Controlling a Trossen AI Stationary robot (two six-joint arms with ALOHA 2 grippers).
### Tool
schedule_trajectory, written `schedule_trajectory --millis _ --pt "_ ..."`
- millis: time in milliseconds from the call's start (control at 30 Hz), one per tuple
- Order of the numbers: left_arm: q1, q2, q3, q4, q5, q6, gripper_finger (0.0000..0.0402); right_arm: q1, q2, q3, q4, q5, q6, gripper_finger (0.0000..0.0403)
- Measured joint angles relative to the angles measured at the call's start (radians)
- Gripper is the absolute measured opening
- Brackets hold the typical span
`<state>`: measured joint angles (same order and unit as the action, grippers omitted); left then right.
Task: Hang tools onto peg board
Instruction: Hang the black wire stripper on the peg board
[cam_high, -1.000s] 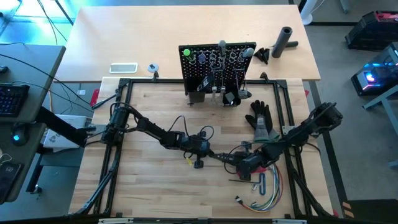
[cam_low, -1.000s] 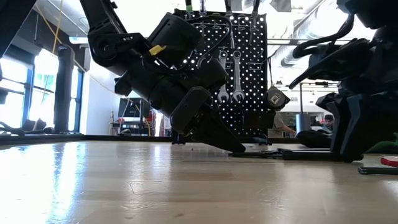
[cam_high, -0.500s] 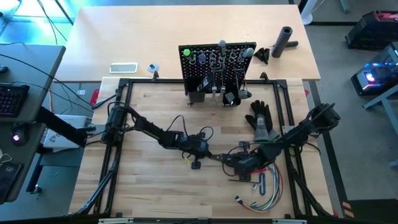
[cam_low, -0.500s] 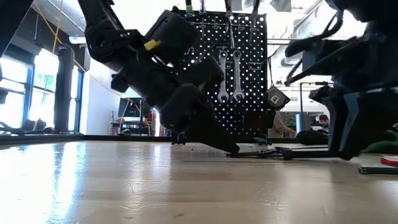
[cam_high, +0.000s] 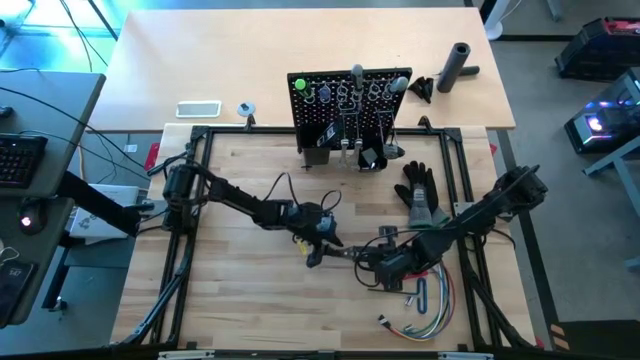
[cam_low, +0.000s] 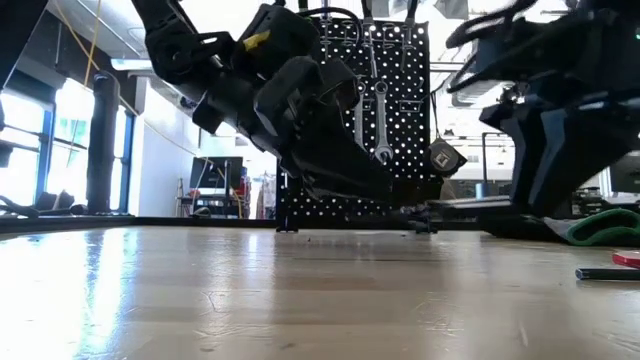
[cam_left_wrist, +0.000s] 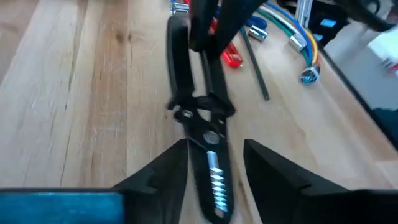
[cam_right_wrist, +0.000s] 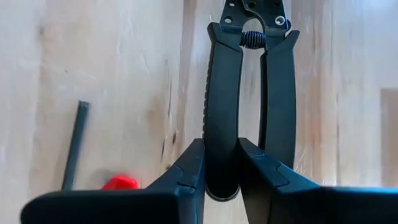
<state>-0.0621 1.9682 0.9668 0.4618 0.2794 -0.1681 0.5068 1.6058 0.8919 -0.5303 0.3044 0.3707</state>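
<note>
Seen from above, the black pliers (cam_high: 350, 253) are held just above the desk (cam_high: 240, 300), well in front of the peg board (cam_high: 345, 105), their long axis running roughly parallel to the board's face between the two arms. The left claw (cam_high: 318, 252) is found at the nose end and the right claw (cam_high: 385, 268) at the handle end, so the right arm is judged the nearer to a carrying hold. Open desk lies between the pliers and the board; a black glove (cam_high: 420, 195) and a bundle of coloured wires (cam_high: 425, 305) crowd the right arm's side. In the low view, both arms are seen stooped close to the desk in front of the board (cam_low: 400, 110), where silver wrenches (cam_low: 380, 120) already hang. In the left wrist view, the left claw (cam_left_wrist: 216, 163) is seen spread apart, the serrated nose of the pliers (cam_left_wrist: 205, 124) lying between its fingers, apparently unclamped. In the right wrist view, the right claw (cam_right_wrist: 220, 163) is seen clamped on one handle of the pliers (cam_right_wrist: 222, 112), whose axis runs straight away from it; a red-handled tool (cam_right_wrist: 119, 182) lies just beside.
</note>
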Motion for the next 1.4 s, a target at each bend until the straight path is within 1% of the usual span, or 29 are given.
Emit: schedule_trajectory --millis 100,200,267,400,500,667,900,1100,1133,1200,1233,1300,1400 --pt "0.010 0.000 0.000 0.003 0.022 -0.039 0.0168 0.000 -0.002 0.027 -0.019 0.010 -0.031 0.0058" --pt "0.024 0.000 0.001 0.003 0.098 -0.074 0.0183 0.000 -0.002 0.061 -0.046 0.022 -0.069 0.0058" --pt "0.030 0.000 0.001 0.000 0.131 -0.098 0.0188 0.000 -0.002 0.086 -0.062 0.036 -0.092 0.0058" --pt "0.039 0.000 0.002 0.005 0.240 -0.127 0.0190 0.000 -0.002 0.127 -0.098 0.069 -0.135 0.0058" --pt "0.039 -0.001 0.002 0.005 0.275 -0.129 0.0183 0.000 -0.003 0.146 -0.102 0.082 -0.164 0.0058" --pt "0.038 -0.001 0.002 0.005 0.300 -0.129 0.0154 -0.003 -0.003 0.149 -0.103 0.083 -0.189 0.0058" --pt "0.039 -0.002 0.003 0.003 0.374 -0.135 0.0092 0.000 -0.002 0.151 -0.102 0.080 -0.204 0.0058" --pt "0.047 -0.002 0.003 -0.006 0.384 -0.149 0.0048 0.005 -0.002 0.151 -0.103 0.092 -0.239 0.0056" --pt "0.049 -0.002 0.003 -0.006 0.387 -0.149 0.0043 0.005 -0.002 0.151 -0.103 0.092 -0.242 0.0052" --pt "0.051 -0.002 0.002 -0.008 0.394 -0.140 0.0031 0.005 -0.002 0.152 -0.096 0.085 -0.256 0.0017" --pt "0.051 -0.001 0.002 -0.010 0.396 -0.133 0.0024 0.006 -0.002 0.153 -0.094 0.080 -0.258 0.0009" --pt "0.052 0.000 0.000 -0.017 0.386 -0.119 0.0009 0.007 -0.002 0.154 -0.091 0.073 -0.259 0.0002" --pt "0.052 0.000 0.000 -0.027 0.364 -0.096 0.0006 0.006 -0.002 0.154 -0.094 0.058 -0.250 0.0003"
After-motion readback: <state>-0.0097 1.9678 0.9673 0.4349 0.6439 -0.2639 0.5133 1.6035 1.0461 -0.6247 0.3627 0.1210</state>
